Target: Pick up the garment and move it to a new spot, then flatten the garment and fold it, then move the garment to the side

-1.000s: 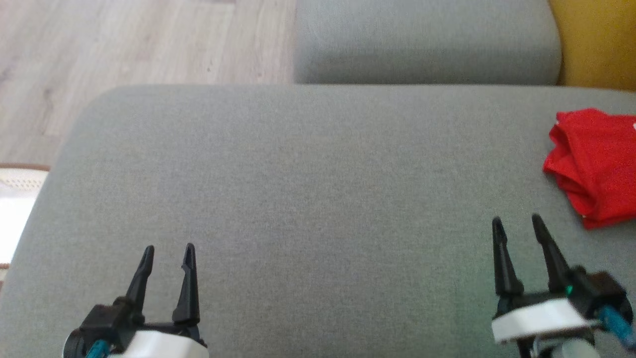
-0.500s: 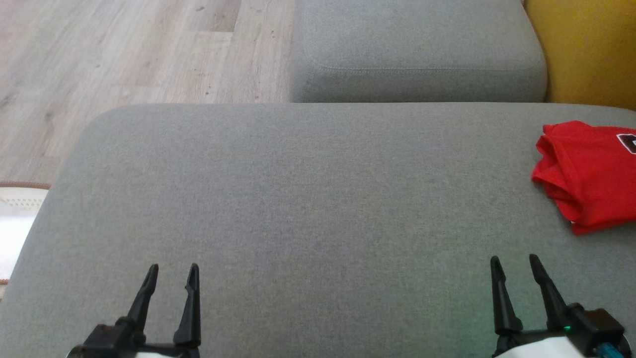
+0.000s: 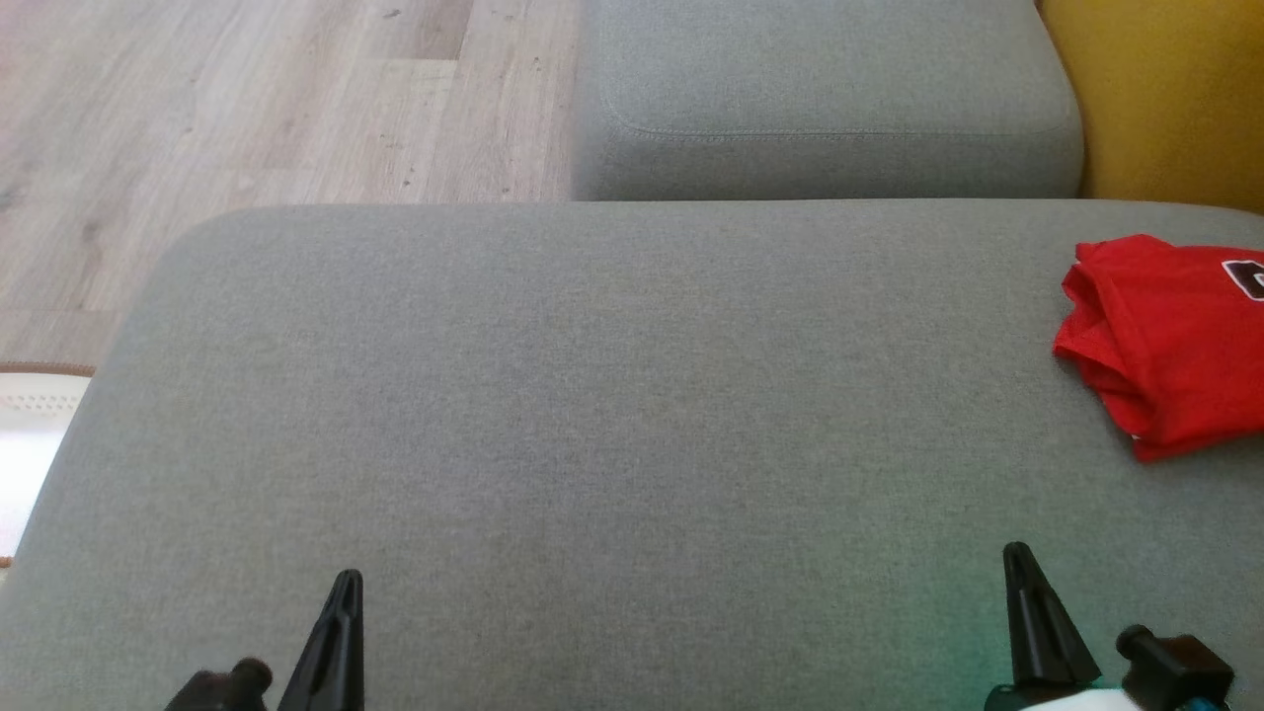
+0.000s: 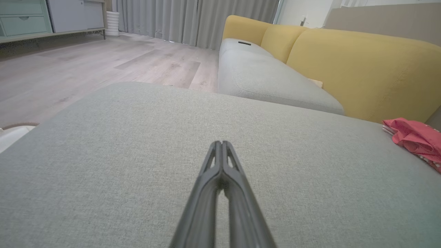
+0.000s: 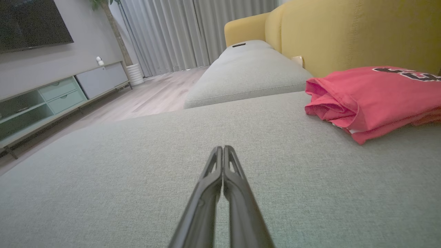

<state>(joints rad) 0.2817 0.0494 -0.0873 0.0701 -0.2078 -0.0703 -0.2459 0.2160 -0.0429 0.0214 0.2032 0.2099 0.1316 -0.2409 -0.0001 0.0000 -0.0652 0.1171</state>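
- Holding the left gripper [image 4: 220,143] pressed together, its two long dark fingers meeting along their length and pinching nothing
- Pointing it low and forward across a wide grey woven-fabric cushion [image 4: 113,148] with rounded corners, at the lower left of the head view; not telling from the frames whether the tips are touching the fabric
- Holding the right gripper [image 5: 223,148] pressed together in the same way, fingers shut on each other with nothing between them, at the lower right of the head view
- Aiming it across the same grey cushion, well apart from the left gripper
- Finding the red folded cloth garment [image 5: 372,93] lying on the right part of that cushion, ahead of and to the right of the right gripper, clear of both grippers
- Showing layered folds along the garment's left edge, a sliver of white at its near corner, and dark lettering edged in white on its top face
- Meeting, past the far edge of the wide cushion, a second grey fabric seat cushion [image 3: 829,89] with a stitched seam, set right against it
- Passing a mustard-yellow upholstered backrest [image 3: 1170,89] to the right, behind the garment
- Reaching pale wood-plank flooring [image 3: 247,109] to the left
- Taking in, farther off in the right wrist view, grey pleated curtains [image 5: 179,31] and a low cabinet with pale green drawers [image 5: 58,94] along the wall
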